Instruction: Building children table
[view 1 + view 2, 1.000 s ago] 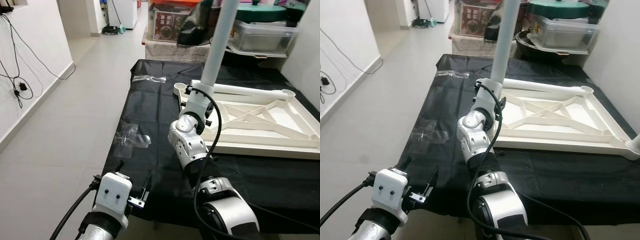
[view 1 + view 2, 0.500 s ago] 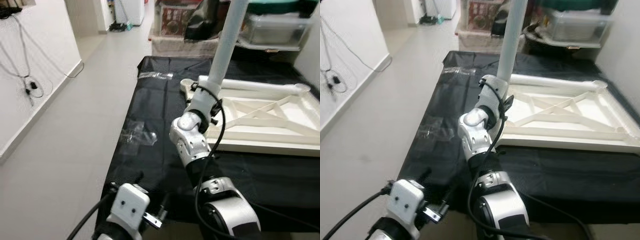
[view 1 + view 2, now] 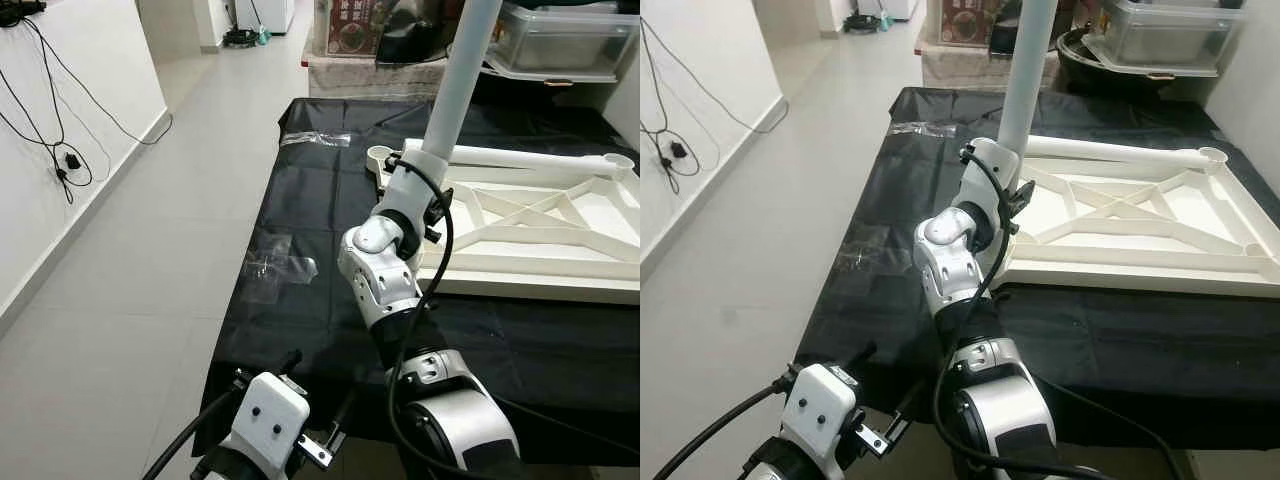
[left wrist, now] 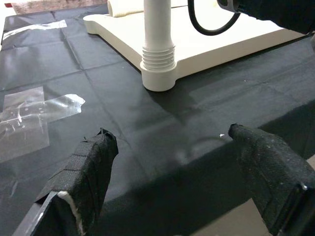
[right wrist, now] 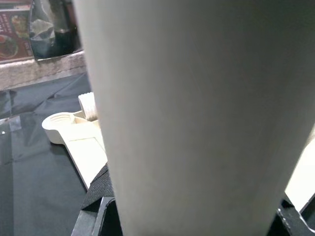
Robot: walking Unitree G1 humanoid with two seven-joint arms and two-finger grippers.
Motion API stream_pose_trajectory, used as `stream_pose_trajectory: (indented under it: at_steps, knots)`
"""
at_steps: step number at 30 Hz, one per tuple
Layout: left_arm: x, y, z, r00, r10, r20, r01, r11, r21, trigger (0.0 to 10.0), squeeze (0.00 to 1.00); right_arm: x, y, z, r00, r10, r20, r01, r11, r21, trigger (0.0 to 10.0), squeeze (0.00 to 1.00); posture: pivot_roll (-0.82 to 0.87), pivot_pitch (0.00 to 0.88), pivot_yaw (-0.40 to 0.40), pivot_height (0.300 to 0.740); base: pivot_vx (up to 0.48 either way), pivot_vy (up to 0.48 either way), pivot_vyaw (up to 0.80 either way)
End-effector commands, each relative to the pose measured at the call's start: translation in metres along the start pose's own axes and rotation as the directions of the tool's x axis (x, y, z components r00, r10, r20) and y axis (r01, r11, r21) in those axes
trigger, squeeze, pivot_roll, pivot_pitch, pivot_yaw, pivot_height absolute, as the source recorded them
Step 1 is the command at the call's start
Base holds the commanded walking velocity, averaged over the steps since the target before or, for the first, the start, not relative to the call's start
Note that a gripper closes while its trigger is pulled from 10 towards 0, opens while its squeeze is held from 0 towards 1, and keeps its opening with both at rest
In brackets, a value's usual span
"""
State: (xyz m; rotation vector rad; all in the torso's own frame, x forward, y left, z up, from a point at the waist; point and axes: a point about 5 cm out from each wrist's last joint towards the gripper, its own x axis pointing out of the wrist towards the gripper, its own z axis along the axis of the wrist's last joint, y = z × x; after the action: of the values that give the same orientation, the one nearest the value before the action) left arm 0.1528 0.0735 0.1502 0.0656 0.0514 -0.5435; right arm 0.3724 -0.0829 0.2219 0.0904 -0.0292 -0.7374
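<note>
White leg [image 3: 452, 90] stands upright in the corner socket of the upside-down tabletop [image 3: 560, 250], which lies on a black sheet [image 3: 300, 200]. Right jaws [image 3: 425, 195] are pinching the leg partway up, well above the socket. Left jaws [image 4: 172, 182] are spread, holding nothing, at the sheet's near edge, well apart from the leg. Risks: the leg looks slightly tilted, so it may cross-thread or jam if turned; a loose grip could let it topple. Plastic bags [image 3: 275, 265] lie off to the left; harmless.
</note>
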Motion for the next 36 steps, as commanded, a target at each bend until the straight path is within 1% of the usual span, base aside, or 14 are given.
stream_pose_trajectory:
  at_steps: [1, 5, 6, 22, 23, 25, 27, 28, 30, 31, 32, 34, 35, 36]
  knots:
    - [-0.002, -0.003, 0.000, 1.000, -0.019, -0.005, 0.019, 1.000, -0.006, 10.0, 0.00, -0.023, -0.009, -0.075, 0.942, -0.037, -0.334, 0.007, 0.996, -0.093, 10.0, 0.00, 0.12, 0.238, 0.027, 0.740, 0.000, 0.000, 0.00]
    - [-0.001, -0.003, -0.001, 1.000, -0.016, -0.010, 0.016, 1.000, 0.001, 10.0, 0.00, -0.023, -0.009, -0.076, 0.938, -0.020, -0.345, -0.008, 0.997, -0.080, 10.0, 0.00, 0.11, 0.234, 0.026, 0.740, 0.000, 0.000, 0.00]
    - [-0.001, -0.002, -0.002, 1.000, -0.014, -0.014, 0.014, 1.000, 0.007, 10.0, 0.00, -0.023, -0.008, -0.074, 0.938, 0.008, -0.348, -0.029, 0.998, -0.055, 10.0, 1.00, 0.11, 0.235, 0.028, 0.740, 0.000, 0.000, 0.00]
    - [-0.001, -0.001, -0.004, 1.000, -0.010, -0.023, 0.010, 1.000, 0.019, 10.0, 0.00, -0.023, -0.007, -0.071, 0.948, 0.030, -0.315, -0.044, 0.998, -0.036, 10.0, 1.00, 0.12, 0.234, 0.028, 0.740, 0.000, 0.000, 0.00]
    - [0.000, -0.001, -0.005, 1.000, -0.011, -0.024, 0.012, 1.000, 0.024, 10.0, 0.00, -0.025, -0.005, -0.069, 0.949, 0.078, -0.305, -0.087, 0.996, -0.017, 10.0, 0.00, 0.11, 0.228, 0.029, 0.740, 0.000, 0.000, 0.00]
    - [0.000, -0.001, -0.005, 1.000, -0.011, -0.024, 0.012, 1.000, 0.024, 10.0, 0.00, -0.025, -0.005, -0.069, 0.949, 0.078, -0.305, -0.087, 0.996, -0.017, 10.0, 0.00, 0.11, 0.228, 0.029, 0.740, 0.000, 0.000, 0.00]
    - [0.000, 0.001, -0.006, 1.000, -0.009, -0.026, 0.010, 1.000, 0.029, 10.0, 0.00, -0.028, -0.004, -0.067, 0.946, 0.139, -0.293, -0.149, 0.989, -0.011, 10.0, 0.00, 0.11, 0.223, 0.028, 0.740, 0.000, 0.000, 0.00]
    - [0.000, 0.001, -0.006, 1.000, -0.009, -0.026, 0.010, 1.000, 0.029, 10.0, 0.00, -0.028, -0.004, -0.067, 0.946, 0.139, -0.293, -0.149, 0.989, -0.011, 10.0, 0.00, 0.11, 0.223, 0.028, 0.740, 0.000, 0.000, 0.00]
    - [0.001, 0.003, -0.008, 1.000, -0.005, -0.028, 0.006, 0.999, 0.033, 10.0, 0.00, -0.031, -0.006, -0.067, 0.935, 0.198, -0.293, -0.210, 0.978, -0.008, 10.0, 0.00, 0.10, 0.215, 0.028, 0.740, 0.000, 0.000, 0.00]
    - [0.001, 0.003, -0.008, 1.000, -0.005, -0.028, 0.006, 0.999, 0.033, 10.0, 0.00, -0.031, -0.006, -0.067, 0.935, 0.198, -0.293, -0.210, 0.978, -0.008, 10.0, 0.00, 0.10, 0.215, 0.028, 0.740, 0.000, 0.000, 0.00]
    - [0.002, 0.005, -0.009, 1.000, -0.001, -0.029, 0.002, 0.999, 0.035, 10.0, 0.00, -0.032, -0.009, -0.067, 0.929, 0.226, -0.295, -0.239, 0.971, -0.011, 10.0, 0.00, 0.10, 0.210, 0.029, 0.740, 0.000, 0.000, 0.00]
    - [0.002, 0.005, -0.009, 1.000, -0.001, -0.029, 0.002, 0.999, 0.035, 10.0, 0.00, -0.032, -0.009, -0.067, 0.929, 0.226, -0.295, -0.239, 0.971, -0.011, 10.0, 0.00, 0.10, 0.210, 0.029, 0.740, 0.000, 0.000, 0.00]
    - [0.004, 0.007, -0.011, 1.000, 0.005, -0.031, -0.003, 0.999, 0.041, 10.0, 0.00, -0.033, -0.014, -0.067, 0.921, 0.258, -0.290, -0.275, 0.961, -0.019, 10.0, 0.00, 0.09, 0.197, 0.030, 0.740, 0.000, 0.000, 0.00]
    - [0.004, 0.007, -0.011, 1.000, 0.005, -0.031, -0.003, 0.999, 0.041, 10.0, 0.00, -0.033, -0.014, -0.067, 0.921, 0.258, -0.290, -0.275, 0.961, -0.019, 10.0, 0.00, 0.09, 0.197, 0.030, 0.740, 0.000, 0.000, 0.00]
